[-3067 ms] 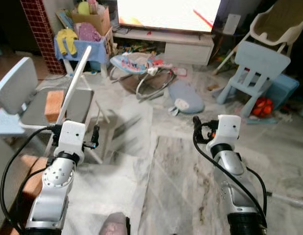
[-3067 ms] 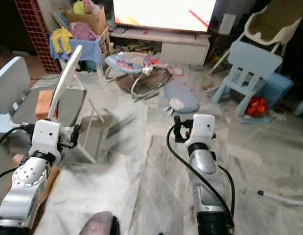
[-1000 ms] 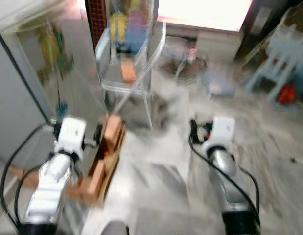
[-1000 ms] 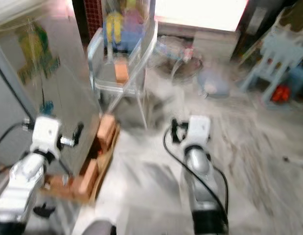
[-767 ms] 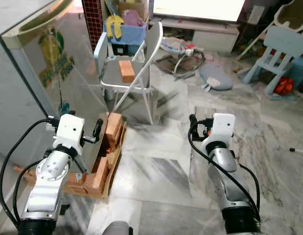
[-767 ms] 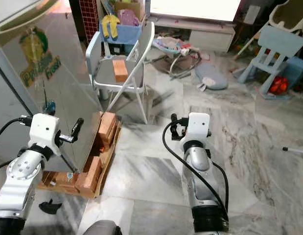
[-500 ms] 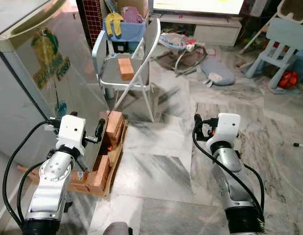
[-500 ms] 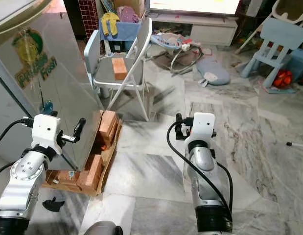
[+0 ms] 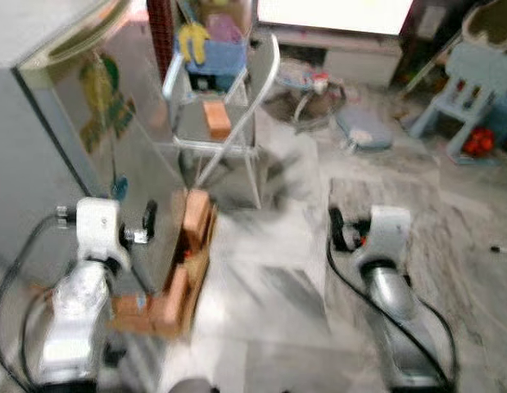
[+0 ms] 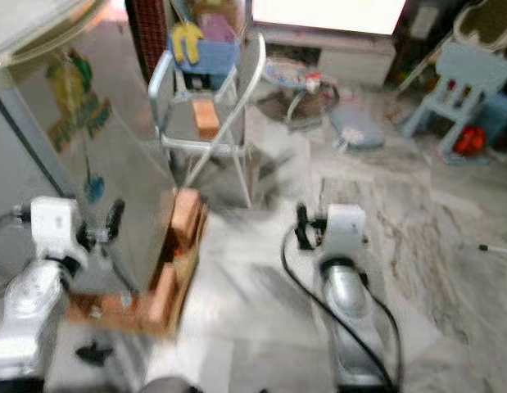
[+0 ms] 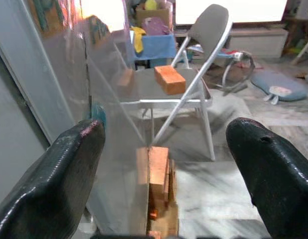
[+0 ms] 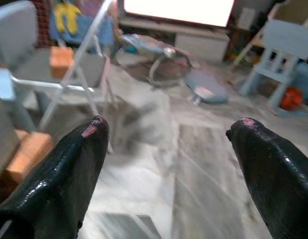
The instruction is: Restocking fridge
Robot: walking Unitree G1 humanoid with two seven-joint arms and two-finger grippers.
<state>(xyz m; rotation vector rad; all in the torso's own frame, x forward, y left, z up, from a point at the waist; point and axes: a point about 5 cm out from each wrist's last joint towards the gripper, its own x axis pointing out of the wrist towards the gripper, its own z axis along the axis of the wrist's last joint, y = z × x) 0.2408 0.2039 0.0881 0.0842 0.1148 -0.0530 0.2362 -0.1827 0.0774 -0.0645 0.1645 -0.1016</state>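
Observation:
The silver fridge [image 9: 69, 139], with a green and yellow sticker on its side, stands at the left on a low wooden pallet with orange bricks [image 9: 187, 262]. My left gripper [image 11: 166, 129] is open and empty, held up close beside the fridge's side wall [image 11: 69, 99]. Over the marble floor my right gripper [image 12: 171, 122] is also open and holds nothing. Both eye views are blurred.
A grey folding chair [image 9: 237, 115] with an orange brick [image 9: 218, 119] on its seat stands just beyond the fridge. Farther back are a baby bouncer [image 10: 298, 82], a blue cushion [image 10: 357, 131], a pale blue child's chair [image 10: 462, 78] and a white TV bench [image 10: 343, 49].
The whole picture has shifted and blurred, so the camera is moving. The fridge now sits a little nearer the middle. Both arms keep the same raised pose with open fingers.

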